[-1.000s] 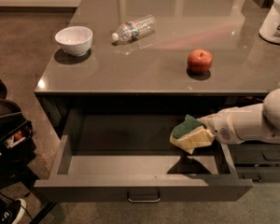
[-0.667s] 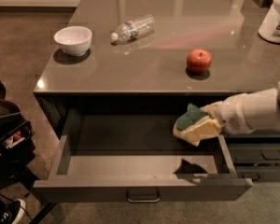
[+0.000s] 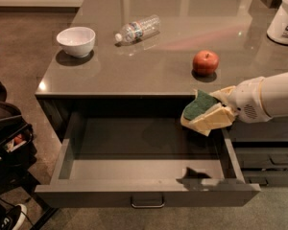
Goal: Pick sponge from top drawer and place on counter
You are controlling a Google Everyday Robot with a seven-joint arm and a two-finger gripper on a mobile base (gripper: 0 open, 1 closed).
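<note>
The top drawer (image 3: pixel 144 195) stands pulled open below the counter (image 3: pixel 149 66), with its small metal bar handle (image 3: pixel 147 204) at the front; its inside shows nothing but a shadow. My gripper (image 3: pixel 216 110) comes in from the right on a white arm and is shut on the sponge (image 3: pixel 201 110), dark green on top and pale yellow below. It holds the sponge in the air above the drawer's right rear part, level with the counter's front edge and just below the red apple (image 3: pixel 205 62).
On the counter are a white bowl (image 3: pixel 76 40) at the left, a plastic water bottle (image 3: pixel 137 28) lying on its side, and a white tub (image 3: pixel 284 18) at the far right. Narrower dark drawers (image 3: pixel 266 159) sit to the right. Dark gear (image 3: pixel 7 138) stands at the left.
My gripper has lifted the sponge from low inside the drawer up to the level of the counter's front edge.
</note>
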